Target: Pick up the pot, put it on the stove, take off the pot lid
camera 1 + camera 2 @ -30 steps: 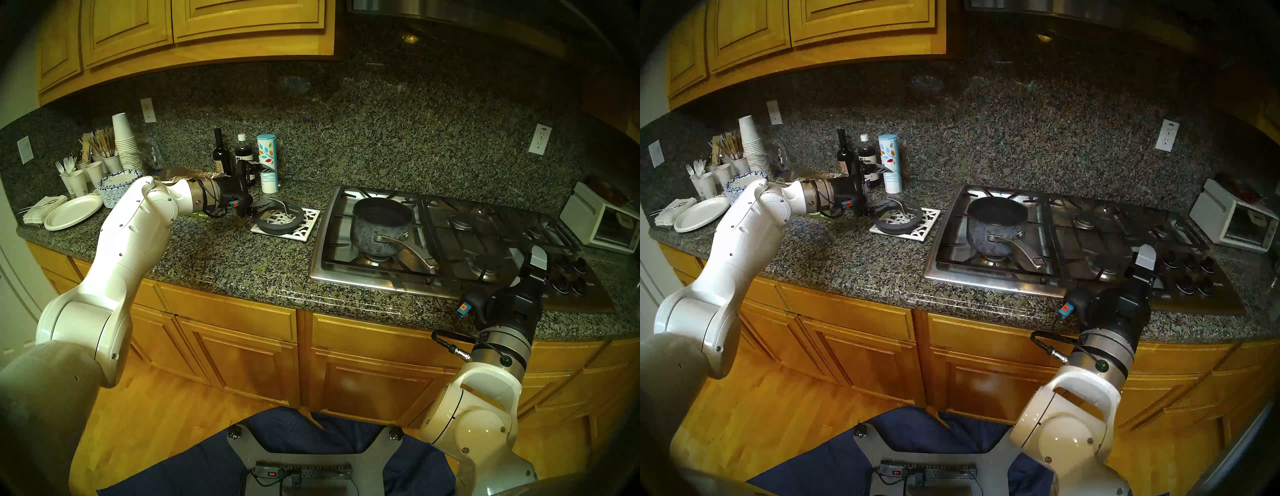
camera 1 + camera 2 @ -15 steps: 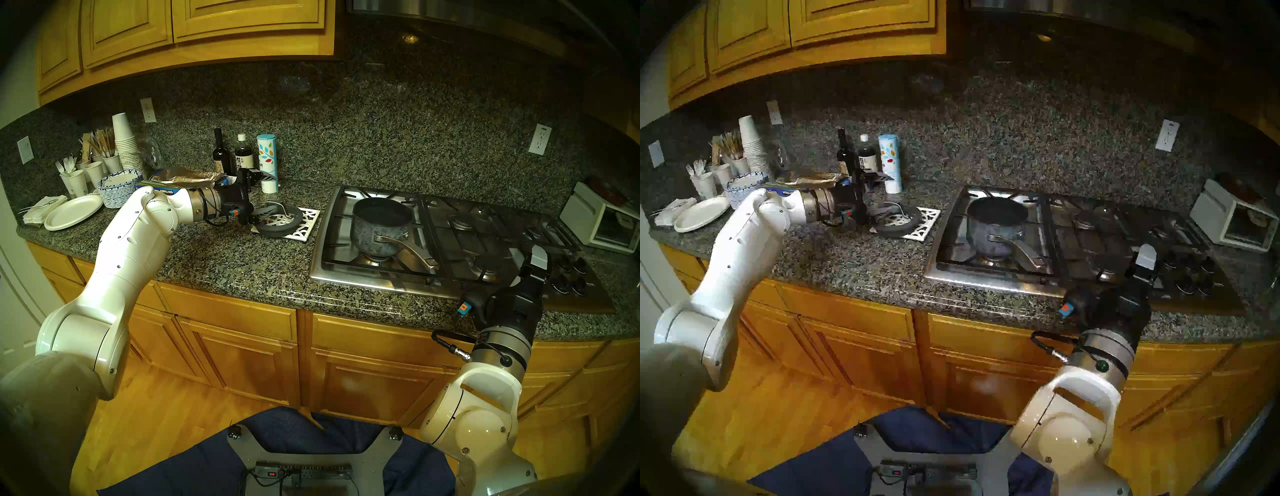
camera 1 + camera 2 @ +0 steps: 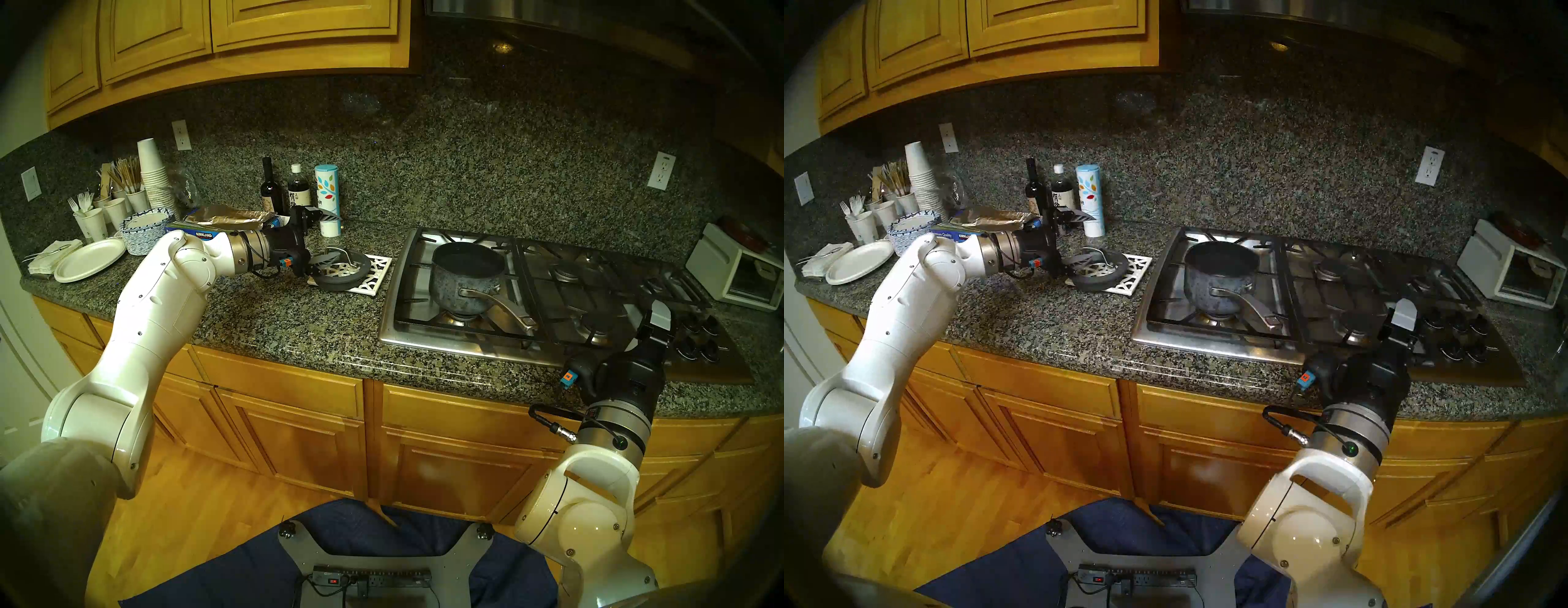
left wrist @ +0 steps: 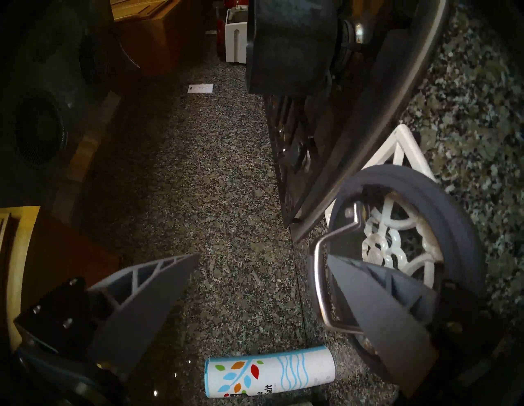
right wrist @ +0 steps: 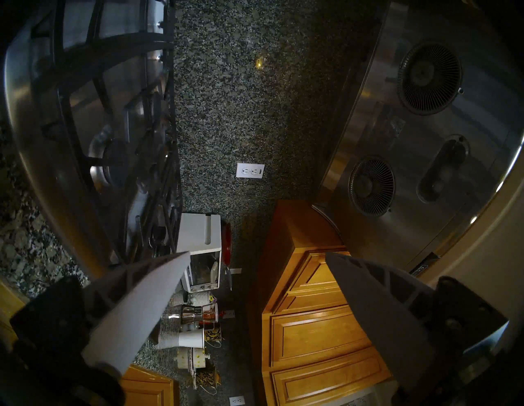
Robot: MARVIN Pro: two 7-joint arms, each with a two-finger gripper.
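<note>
Pot [image 3: 464, 276] sits uncovered on stove [image 3: 551, 348], pot lid [image 3: 341, 271] tilted on trivet [image 3: 373, 278], L gripper [image 4: 255, 269] spread wide, one finger thru lid's loop—back out straight, w/o snagging.

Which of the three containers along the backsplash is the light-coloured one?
The salt canister, white with coloured leaves, rightmost; the wine bottle and sauce bottle are dark.

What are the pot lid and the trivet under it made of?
Pot lid: clear centre, probably glass, since the lattice shows through it; thick matte dark-grey rim, maybe silicone; shiny loop handle, apparently steel. Trivet: glossy white openwork lattice, probably painted metal, possibly plastic.
</note>
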